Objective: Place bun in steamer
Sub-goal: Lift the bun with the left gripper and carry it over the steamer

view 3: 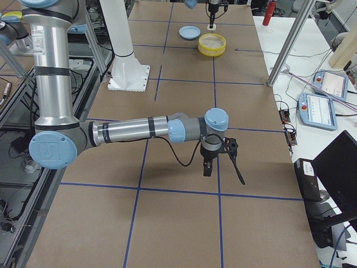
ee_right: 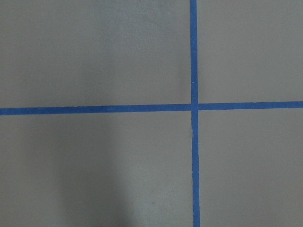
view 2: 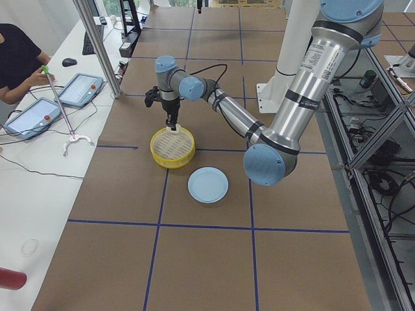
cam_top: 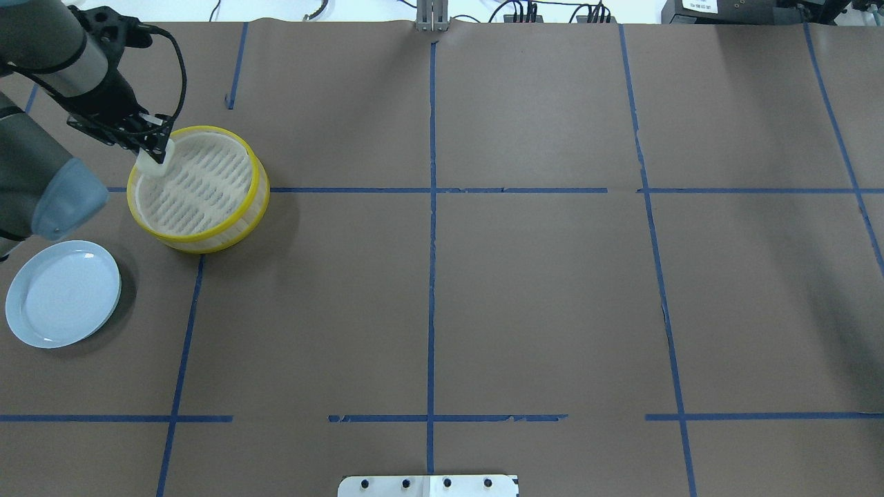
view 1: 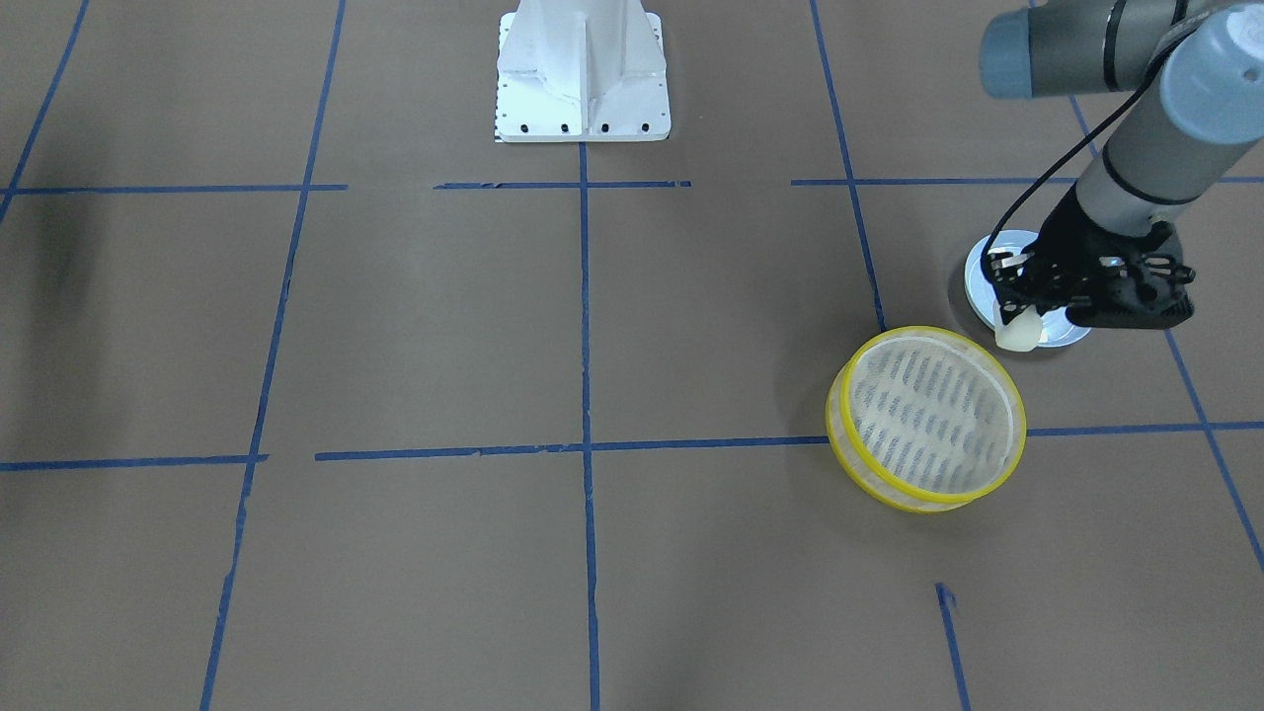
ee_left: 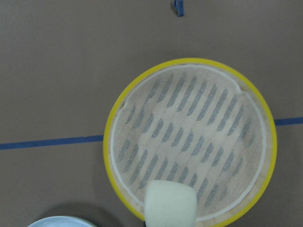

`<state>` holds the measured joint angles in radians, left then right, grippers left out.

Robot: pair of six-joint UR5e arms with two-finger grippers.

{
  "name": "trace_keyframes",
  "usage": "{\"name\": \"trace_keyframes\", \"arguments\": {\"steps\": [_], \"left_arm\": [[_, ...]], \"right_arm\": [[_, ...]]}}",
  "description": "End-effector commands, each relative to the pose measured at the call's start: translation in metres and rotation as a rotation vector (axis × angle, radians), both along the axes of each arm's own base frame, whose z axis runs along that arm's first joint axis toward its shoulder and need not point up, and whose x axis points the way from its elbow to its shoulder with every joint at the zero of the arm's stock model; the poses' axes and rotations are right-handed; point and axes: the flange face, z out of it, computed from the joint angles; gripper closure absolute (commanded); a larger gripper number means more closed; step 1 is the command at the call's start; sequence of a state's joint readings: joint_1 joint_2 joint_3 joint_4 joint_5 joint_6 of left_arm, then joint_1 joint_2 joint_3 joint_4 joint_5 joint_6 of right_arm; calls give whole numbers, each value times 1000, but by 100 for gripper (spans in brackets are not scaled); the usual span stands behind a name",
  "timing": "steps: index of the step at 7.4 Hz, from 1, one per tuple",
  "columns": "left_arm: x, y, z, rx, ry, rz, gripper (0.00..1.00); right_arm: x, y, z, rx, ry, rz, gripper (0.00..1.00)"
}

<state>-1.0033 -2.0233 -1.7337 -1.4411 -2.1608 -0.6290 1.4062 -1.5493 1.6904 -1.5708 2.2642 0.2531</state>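
My left gripper [cam_top: 150, 148] is shut on the bun [cam_top: 153, 164], a small cream-white lump. It holds the bun above the steamer [cam_top: 207, 238], a round basket with yellow rims. In the left wrist view the bun [ee_left: 170, 203] hangs over the steamer's rim [ee_left: 108, 142] at the bottom. In the front-facing view the bun [view 1: 1017, 334] hangs between the plate and the steamer [view 1: 839, 434]. My right gripper [view 3: 207, 167] shows only in the exterior right view and at the top edge of the exterior left view, low over bare table far from the steamer. I cannot tell whether it is open or shut.
An empty pale blue plate [cam_top: 62, 293] lies beside the steamer, nearer the robot. It also shows under the left gripper in the front-facing view [view 1: 983, 286]. Blue tape lines cross the brown table. The robot's white base [view 1: 583, 79] stands at mid-table.
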Motion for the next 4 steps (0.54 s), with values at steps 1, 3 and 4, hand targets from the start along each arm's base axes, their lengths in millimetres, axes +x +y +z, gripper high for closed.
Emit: {"name": "trace_keyframes", "arguments": {"steps": [1, 3, 4], "left_arm": [[40, -12, 26, -1, 31, -8, 72], [60, -18, 57, -9, 40, -14, 72], [63, -21, 71, -16, 32, -15, 71]], "right_arm": [[0, 0, 0, 0, 0, 0, 0], [0, 0, 0, 0, 0, 0, 0], [0, 0, 0, 0, 0, 0, 0]]}}
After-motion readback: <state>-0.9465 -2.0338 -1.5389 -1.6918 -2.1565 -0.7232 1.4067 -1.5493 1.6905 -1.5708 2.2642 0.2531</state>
